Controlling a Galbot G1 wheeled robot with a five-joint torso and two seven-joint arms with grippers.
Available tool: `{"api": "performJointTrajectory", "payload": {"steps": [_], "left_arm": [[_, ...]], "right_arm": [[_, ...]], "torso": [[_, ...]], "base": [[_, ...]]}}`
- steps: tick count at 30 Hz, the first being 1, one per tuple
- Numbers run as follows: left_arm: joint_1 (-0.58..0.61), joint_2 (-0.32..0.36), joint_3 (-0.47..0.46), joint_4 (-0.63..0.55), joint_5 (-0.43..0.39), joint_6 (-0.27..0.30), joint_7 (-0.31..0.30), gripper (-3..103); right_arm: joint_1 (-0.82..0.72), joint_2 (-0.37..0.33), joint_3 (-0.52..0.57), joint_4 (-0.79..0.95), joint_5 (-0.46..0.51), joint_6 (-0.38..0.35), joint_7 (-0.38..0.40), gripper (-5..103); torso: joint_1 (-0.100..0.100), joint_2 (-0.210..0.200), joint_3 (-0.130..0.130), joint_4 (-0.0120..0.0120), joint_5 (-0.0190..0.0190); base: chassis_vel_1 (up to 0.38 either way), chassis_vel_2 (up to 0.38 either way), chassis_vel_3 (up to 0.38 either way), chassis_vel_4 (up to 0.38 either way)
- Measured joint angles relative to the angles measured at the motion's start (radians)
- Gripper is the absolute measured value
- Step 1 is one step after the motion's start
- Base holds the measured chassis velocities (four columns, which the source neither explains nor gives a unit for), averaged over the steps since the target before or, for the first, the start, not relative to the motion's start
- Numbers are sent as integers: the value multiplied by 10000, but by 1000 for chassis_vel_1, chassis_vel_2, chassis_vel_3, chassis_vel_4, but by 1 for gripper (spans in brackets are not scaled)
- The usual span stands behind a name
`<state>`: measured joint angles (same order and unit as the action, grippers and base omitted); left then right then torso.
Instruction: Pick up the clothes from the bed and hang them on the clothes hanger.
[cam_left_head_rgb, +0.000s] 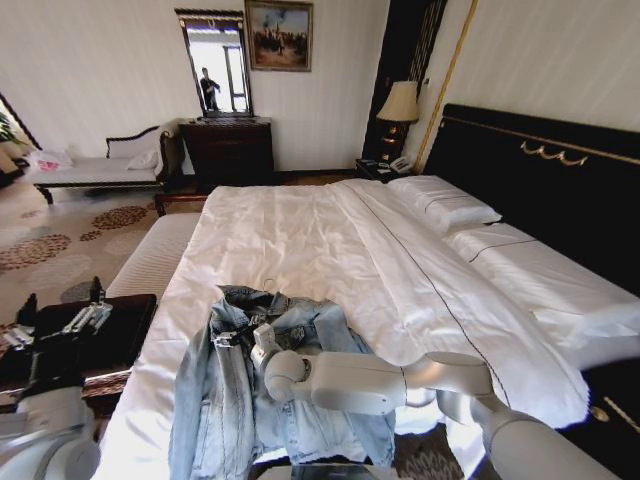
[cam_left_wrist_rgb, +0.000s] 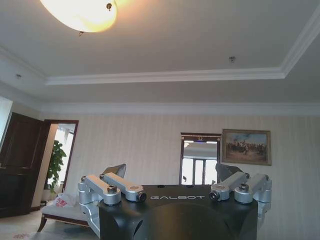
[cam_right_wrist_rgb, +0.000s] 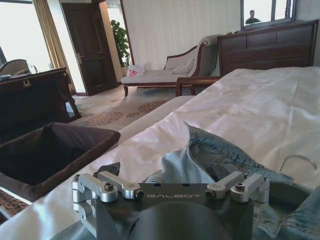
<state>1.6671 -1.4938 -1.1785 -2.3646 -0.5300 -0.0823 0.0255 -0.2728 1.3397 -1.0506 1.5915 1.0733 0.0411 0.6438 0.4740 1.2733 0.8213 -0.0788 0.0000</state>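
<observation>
The denim jacket (cam_left_head_rgb: 262, 385) lies on the bed (cam_left_head_rgb: 330, 250) at its near edge, toward six o'clock. The right tool (cam_left_head_rgb: 258, 345) is just above the jacket, its arm reaching in from four o'clock. Pillows (cam_left_head_rgb: 445, 207) sit at two o'clock against the headboard (cam_left_head_rgb: 540, 170). A dresser (cam_left_head_rgb: 228, 150) stands at twelve o'clock, a chaise (cam_left_head_rgb: 100, 170) at ten o'clock, and the left tool (cam_left_head_rgb: 85, 318) at eight o'clock beside the bed.

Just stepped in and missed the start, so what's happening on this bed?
The robot's right tool is just above the light-blue washed denim jacket, which lies spread at the foot of the large white-sheeted bed. A thin hanger hook pokes out at the jacket's collar. The left tool waits raised beside the bed, open and empty.
</observation>
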Motion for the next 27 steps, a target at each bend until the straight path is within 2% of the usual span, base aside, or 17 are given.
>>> {"api": "performJointTrajectory", "payload": {"steps": [6,9,10,13,16,18,21,22,27], "left_arm": [[-63,37,-42,50,-46,0,1,100],[-96,93,-98,70,-151,0,2,100],[-96,93,-98,70,-151,0,2,100],[-89,170,-145,74,-265,6,0,100],[-66,229,-175,77,-341,10,0,100],[8,404,-280,111,-563,10,-1,100],[73,560,-343,163,-756,9,-3,100],[144,703,-383,212,-929,9,-5,100],[304,1073,-397,252,-1341,28,-69,100]], "right_arm": [[614,371,-229,-864,-507,-466,3,100],[1250,779,-436,-1728,-516,-1399,-93,100],[1250,779,-436,-1728,-516,-1399,-93,100],[1783,1047,-591,-2373,-510,-2554,-723,100],[2010,1211,-656,-2714,-495,-2904,-994,100],[2421,1651,-805,-3447,-455,-3375,-1275,100],[2626,1972,-976,-3935,-487,-3661,-1112,100],[2801,2274,-1248,-4320,-648,-4112,-638,100],[3123,2709,-2094,-5129,-1249,-4779,-63,100]], "torso": [[2,0,1,-1,-1],[2,0,1,0,0],[2,0,1,0,0],[2,-1,0,0,-1],[2,-1,1,-1,-2],[3,-1,1,0,-2],[2,0,1,0,-2],[2,-1,1,1,-2],[2,0,0,3,-1]], "base": [[0,0,0,0],[0,0,0,0],[0,0,0,0],[0,0,0,0],[0,0,0,0],[0,0,0,0],[0,0,0,0],[0,0,0,0],[0,0,0,0]]}}
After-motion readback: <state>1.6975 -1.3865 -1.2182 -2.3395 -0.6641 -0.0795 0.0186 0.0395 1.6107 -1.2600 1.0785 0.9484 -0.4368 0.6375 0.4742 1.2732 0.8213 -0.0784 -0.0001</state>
